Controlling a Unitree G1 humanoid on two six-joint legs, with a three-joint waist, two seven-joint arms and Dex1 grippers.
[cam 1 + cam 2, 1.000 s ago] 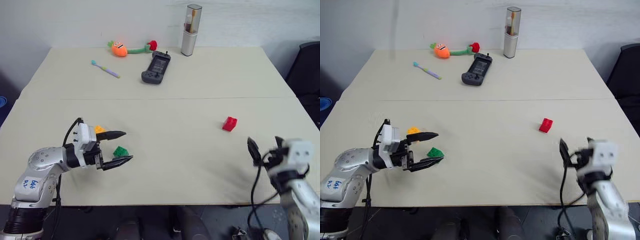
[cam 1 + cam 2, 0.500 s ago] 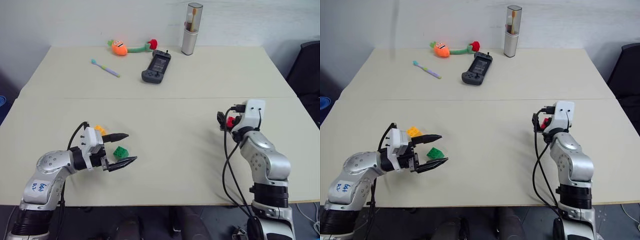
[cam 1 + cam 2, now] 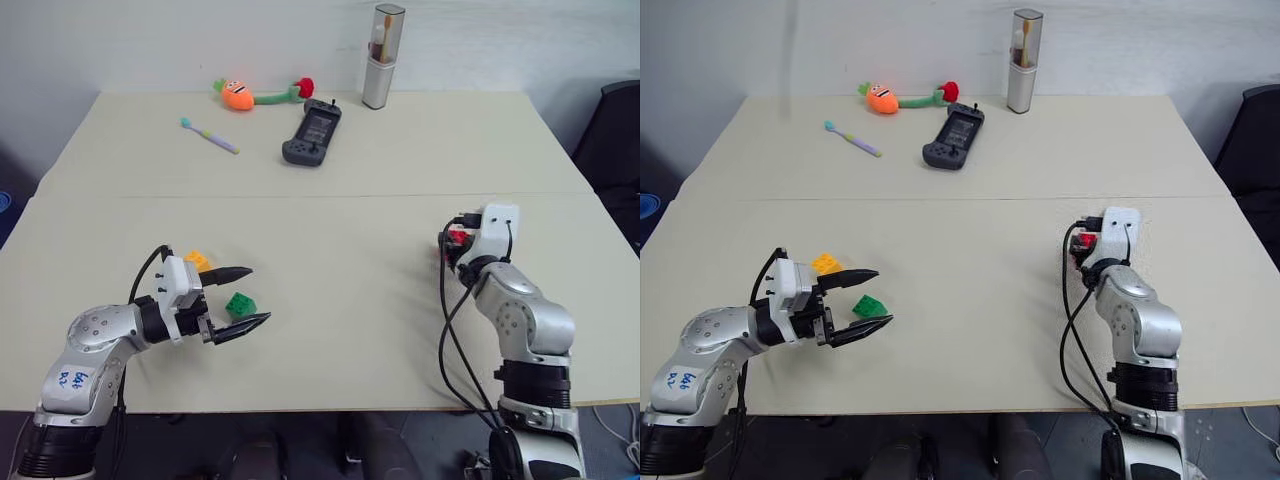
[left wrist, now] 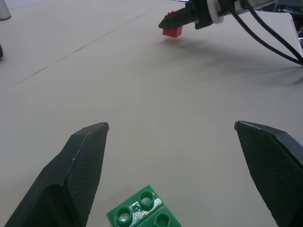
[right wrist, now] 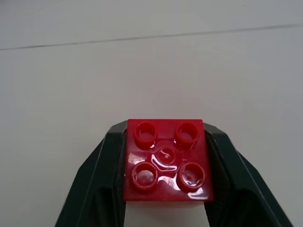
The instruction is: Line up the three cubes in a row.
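Red cube [image 5: 166,160]: sits on the right half of the worktop [image 3: 330,240], well apart from the other two. Right wrist view shows it studs up, squarely between the two black fingers, each finger pressed against a side face. Right pincer [image 3: 452,240] is closed on the red cube. From the left wrist view the cube looks to be at or just off the surface; cannot tell if it is lifted.

Green cube [image 3: 240,305]: front left of the worktop, lying in the gap of the left pincer [image 3: 243,298], whose fingers stand spread wide, one either side, neither touching it. Nothing held on this side.

Orange-yellow cube [image 3: 199,261]: just behind the left pincer, near the green cube but not touching it.

Step in hand (judgement): grasp of the outlying red cube is made; transport to the other two is not begun. Row not formed.

Next move calls for: lift the red cube clear, carry it leftward across the worktop and set it down in line with green and orange-yellow. Left pincer crowds the green cube, so the set-down spot needs clearance from those spread fingers.

Far edge, uninvolved: black game controller [image 3: 311,136], carrot plush [image 3: 238,95], toothbrush [image 3: 209,136], upright silver case [image 3: 380,58].
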